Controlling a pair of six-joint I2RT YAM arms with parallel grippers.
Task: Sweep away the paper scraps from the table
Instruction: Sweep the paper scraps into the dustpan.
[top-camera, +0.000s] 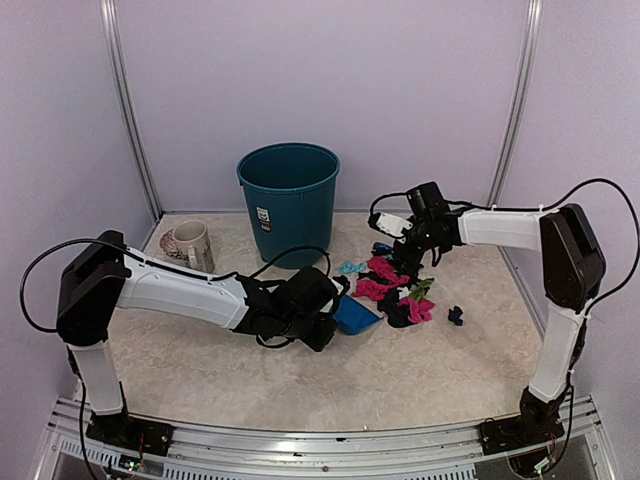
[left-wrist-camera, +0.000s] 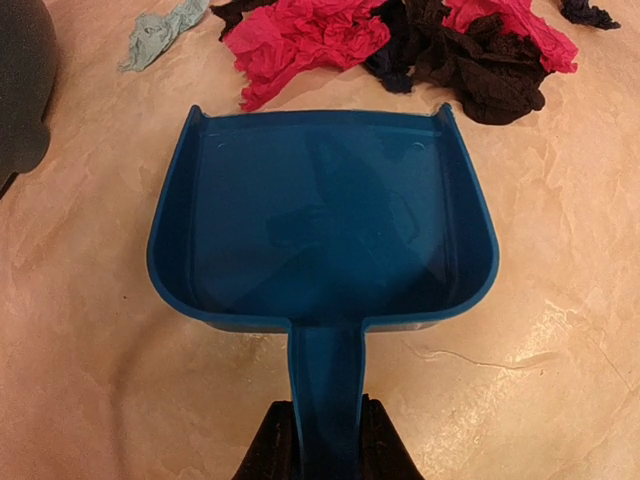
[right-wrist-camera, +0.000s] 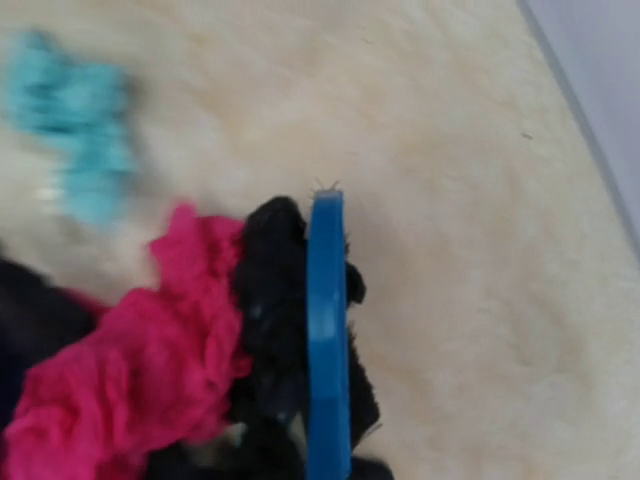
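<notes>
A: So, left pincer (left-wrist-camera: 325, 440) first. State?
B: Clamped on the dustpan (left-wrist-camera: 320, 220) handle, a finger on either side. The handle runs straight out from the pincer. The pan lies flat on the tabletop (left-wrist-camera: 90, 380), open lip facing away.
A: And the paper scraps (left-wrist-camera: 300, 40)?
B: The main heap, pink and black, is just beyond that lip, not touching it. None in the pan. One teal bit lies off the lip's corner on the bin (top-camera: 288, 200) side. The top view shows one dark bit apart, on the right arm's side.
A: Right pincer (top-camera: 420, 235)?
B: Closed. Its fingers don't show from the wrist, but the brush (right-wrist-camera: 327, 330) runs out from under that camera, so I judge it gripped. The bristles sit in black and pink paper at the heap's far edge.
A: Heap between brush and pan, then.
B: Yes. The pan's axis points at the heap, with the brush beyond it. Judgement: the stroke should run along that line into the mouth. The right arm is nearer the dark stray.
</notes>
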